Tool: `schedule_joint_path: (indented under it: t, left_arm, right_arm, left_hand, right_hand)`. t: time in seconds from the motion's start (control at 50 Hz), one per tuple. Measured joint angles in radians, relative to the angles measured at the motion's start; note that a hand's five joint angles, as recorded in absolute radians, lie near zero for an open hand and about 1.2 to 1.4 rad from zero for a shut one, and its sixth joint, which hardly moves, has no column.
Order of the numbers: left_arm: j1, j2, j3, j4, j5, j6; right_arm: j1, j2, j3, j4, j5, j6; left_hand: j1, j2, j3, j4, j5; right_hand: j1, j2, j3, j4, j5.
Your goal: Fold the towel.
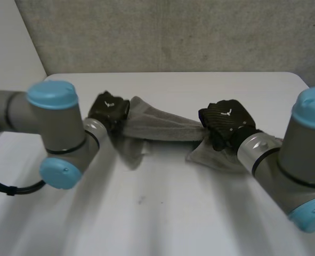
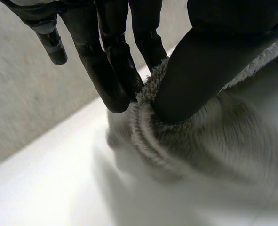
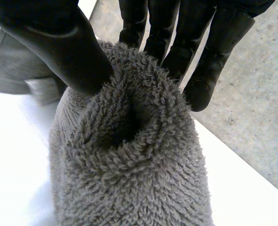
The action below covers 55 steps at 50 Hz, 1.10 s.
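A smooth white bench (image 1: 162, 213) carries the scene. At the left, the robot's black left hand (image 1: 108, 109) pinches one end of a grey terry-cloth towel (image 1: 157, 127), its thumb pressed against straight fingers over the thick, ribbed hem. The towel stretches as a twisted band between the two hands, with loose cloth drooping below each. The black right hand (image 1: 226, 121) clasps the other end, squeezing the fuzzy looped pile into a rounded bunch with a dark hollow
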Motion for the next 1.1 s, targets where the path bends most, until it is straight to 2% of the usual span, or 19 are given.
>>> schedule_joint_path:
  t: [0.12, 0.3, 0.4, 0.5, 0.68, 0.78, 0.82, 0.92, 1.0, 1.1]
  left_arm:
    - [-0.001, 0.226, -0.101, -0.008, 0.009, 0.009]
    - [0.004, 0.490, -0.170, -0.098, 0.012, 0.044]
    - [0.012, 0.572, -0.180, -0.213, 0.013, 0.104]
    - [0.016, 0.547, -0.198, -0.269, 0.013, 0.133]
    - [0.018, 0.336, -0.122, -0.247, 0.010, 0.146]
    - [0.021, 0.191, 0.041, -0.209, 0.007, 0.198]
    - [0.022, 0.144, 0.142, -0.182, 0.003, 0.234]
    - [0.029, 0.125, 0.298, -0.113, -0.015, 0.254]
    - [0.038, 0.178, 0.349, -0.062, -0.045, 0.187]
    - [0.043, 0.252, 0.271, -0.061, -0.062, 0.103]
  right_arm:
    - [-0.042, -0.072, -0.082, 0.184, -0.060, -0.030]
    - [-0.122, -0.186, -0.263, 0.530, -0.124, -0.206]
    - [-0.161, -0.190, -0.380, 0.730, -0.178, -0.299]
    - [-0.179, -0.100, -0.448, 0.821, -0.219, -0.331]
    - [-0.165, 0.113, -0.560, 0.756, -0.221, -0.332]
    - [-0.154, 0.223, -0.717, 0.616, -0.214, -0.331]
    - [-0.151, 0.256, -0.801, 0.496, -0.211, -0.325]
    - [-0.149, 0.259, -0.875, 0.288, -0.214, -0.308]
    - [-0.150, 0.219, -0.868, 0.163, -0.228, -0.274]
    - [-0.155, 0.186, -0.823, 0.191, -0.294, -0.245]
  left_hand:
    - [0.009, 0.001, 0.002, 0.000, 0.009]
    - [0.009, 0.001, 0.002, 0.000, 0.009]
    - [0.015, 0.001, 0.002, 0.000, 0.010]
    - [0.019, 0.001, 0.002, 0.000, 0.020]
    - [0.025, 0.002, 0.003, 0.000, 0.020]
    - [0.025, 0.002, 0.003, 0.000, 0.019]
    - [0.025, 0.002, 0.003, 0.000, 0.019]
    - [0.025, 0.002, 0.003, 0.000, 0.019]
    - [0.025, 0.002, 0.003, 0.000, 0.019]
    - [0.033, 0.002, 0.003, 0.000, 0.019]
  right_hand:
    - [0.000, 0.000, 0.004, 0.000, 0.000]
    - [0.000, 0.000, 0.033, 0.000, 0.000]
    - [0.000, 0.000, 0.033, 0.000, 0.000]
    - [0.000, 0.000, 0.033, 0.000, 0.000]
    - [0.000, 0.000, 0.033, 0.000, 0.000]
    - [0.000, 0.000, 0.033, 0.000, 0.000]
    - [0.000, 0.000, 0.033, 0.000, 0.000]
    - [0.000, 0.000, 0.033, 0.000, 0.000]
    - [0.000, 0.000, 0.033, 0.000, 0.000]
    - [0.000, 0.000, 0.033, 0.000, 0.000]
